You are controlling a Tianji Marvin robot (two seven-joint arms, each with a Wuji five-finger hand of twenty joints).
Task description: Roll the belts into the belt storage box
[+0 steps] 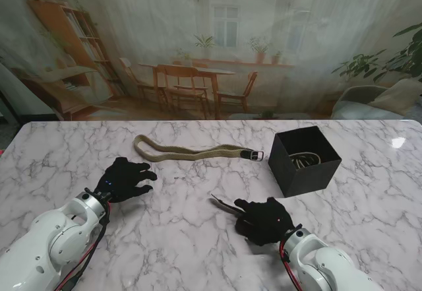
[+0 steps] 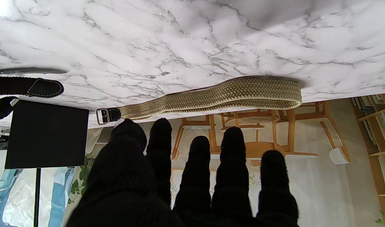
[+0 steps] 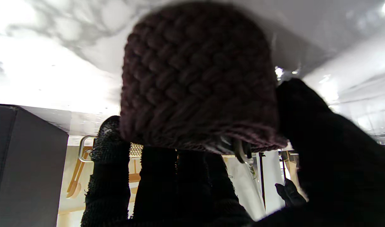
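While curled around a rolled dark braided belt [image 3: 198, 78], right hand [image 1: 264, 220] rests low on marble table [image 1: 198, 251], nearer to me than black storage box [image 1: 304, 161], with belt's loose tail [image 1: 223, 202] poking out leftward. Seems mid-roll or just finishing: coil tight in right wrist view, fingers [image 3: 110, 151] and thumb wrapped round it. Left hand [image 1: 123, 179] empty, fingers spread, palm down on left side, near but apart from tan woven belt [image 1: 191, 150], doubled in a long loop on its edge across far side of table, buckle [image 1: 256, 155] just beside box. Box already holding something coiled; contents too small to name. Next, likely: tuck tail in, lift coil without loosening, carry right and away, lower into box opening. Risk judged: coil springing open once grip slackens. Tan belt untouched yet, waiting.
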